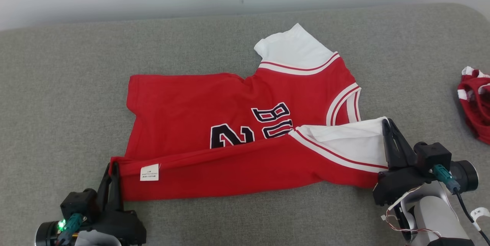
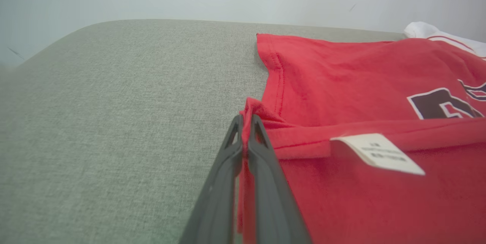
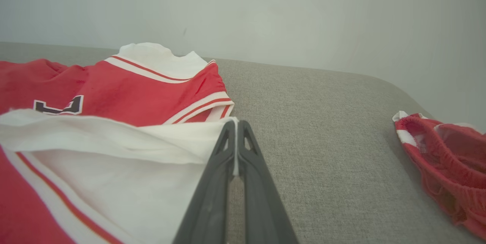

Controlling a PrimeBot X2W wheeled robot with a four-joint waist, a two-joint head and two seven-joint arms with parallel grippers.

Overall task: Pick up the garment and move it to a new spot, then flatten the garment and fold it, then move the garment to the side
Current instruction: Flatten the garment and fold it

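The red basketball jersey with white sleeves and black lettering (image 1: 237,123) lies spread on the grey fabric-covered counter (image 1: 76,85), its near edge doubled over. The left tool (image 1: 111,167) pinches the hem corner and the right tool (image 1: 386,123) the white sleeve. The first fold looks underway; finishing it and moving the jersey aside remain.

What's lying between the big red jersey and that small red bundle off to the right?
Nothing: a bare stretch of grey padded surface separates the jersey from the red bundle, as the head and right wrist views both show.
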